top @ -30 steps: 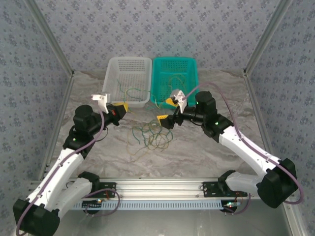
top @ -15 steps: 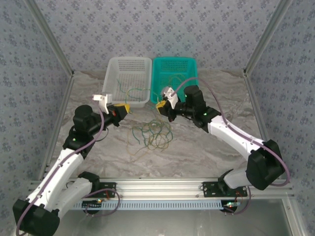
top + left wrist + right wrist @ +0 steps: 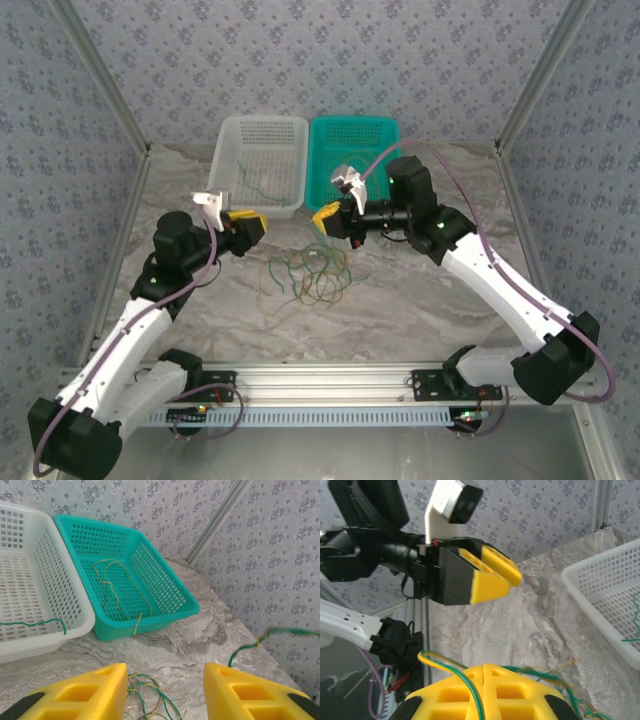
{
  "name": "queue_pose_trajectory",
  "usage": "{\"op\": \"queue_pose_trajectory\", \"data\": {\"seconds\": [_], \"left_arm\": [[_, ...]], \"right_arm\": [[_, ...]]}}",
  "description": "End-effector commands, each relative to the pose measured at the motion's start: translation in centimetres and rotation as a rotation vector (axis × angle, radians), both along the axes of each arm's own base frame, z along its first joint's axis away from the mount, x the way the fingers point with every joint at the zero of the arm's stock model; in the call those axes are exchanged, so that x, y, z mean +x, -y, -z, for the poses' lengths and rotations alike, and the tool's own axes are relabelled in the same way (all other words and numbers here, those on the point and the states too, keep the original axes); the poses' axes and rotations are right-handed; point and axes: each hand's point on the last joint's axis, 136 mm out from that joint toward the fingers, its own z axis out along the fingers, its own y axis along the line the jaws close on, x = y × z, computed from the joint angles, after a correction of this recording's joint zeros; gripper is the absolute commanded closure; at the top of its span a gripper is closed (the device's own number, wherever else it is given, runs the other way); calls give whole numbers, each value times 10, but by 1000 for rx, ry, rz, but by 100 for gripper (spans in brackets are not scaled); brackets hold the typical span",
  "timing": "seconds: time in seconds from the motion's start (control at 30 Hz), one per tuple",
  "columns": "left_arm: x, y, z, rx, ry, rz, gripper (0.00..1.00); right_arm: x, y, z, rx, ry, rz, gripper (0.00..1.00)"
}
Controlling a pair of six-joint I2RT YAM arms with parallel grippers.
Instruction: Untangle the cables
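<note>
The cables lie as a loose tangle of green and yellow-tan loops on the marble table between the arms, also seen as strands below my left fingers. My right gripper hovers above the pile, shut on a green-and-yellow strand that arcs over its pads. That strand hangs in the air at the right of the left wrist view. My left gripper stands open by the white basket's front, nothing between its jaws. More yellow strands lie in the teal basket.
A white basket and a teal basket stand side by side at the back. A green strand lies in the white one. The two grippers face each other closely; the left one looms in the right wrist view.
My right gripper was open high over the table; it has shut on a strand and risen a little, toward the left gripper. My left gripper's jaws have opened.
</note>
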Motion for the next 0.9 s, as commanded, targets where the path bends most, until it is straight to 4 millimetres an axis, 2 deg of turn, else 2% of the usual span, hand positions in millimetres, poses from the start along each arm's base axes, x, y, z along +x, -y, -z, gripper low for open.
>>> {"op": "queue_pose_trajectory", "data": {"seconds": [0.0,0.07,0.13,0.17,0.2,0.4,0.57,0.7,0.77,0.87], "left_arm": [[-7,5,-44,-16,99,51,54],[-16,11,-62,-22,135,102,48],[-27,19,-76,-14,167,163,46],[-32,23,-82,-9,181,191,41],[-37,26,-87,-5,191,210,40],[-56,42,-99,14,216,274,42],[-67,57,-104,-11,214,336,49],[-73,75,-99,-25,179,414,52],[-72,87,-85,-9,155,448,49],[-56,97,-55,12,100,417,44]], "right_arm": [[-13,2,-23,31,-25,-10,100],[-11,2,-30,35,-18,6,100],[-9,0,-34,34,-10,25,100],[-6,0,-35,33,-8,46,100],[-2,-1,-36,31,-10,67,100],[24,-2,-37,31,-67,214,100],[41,-4,-31,51,-166,299,100],[51,-8,-26,78,-250,341,100],[52,-10,-24,90,-276,346,100],[55,-10,-25,119,-307,362,100]]}}
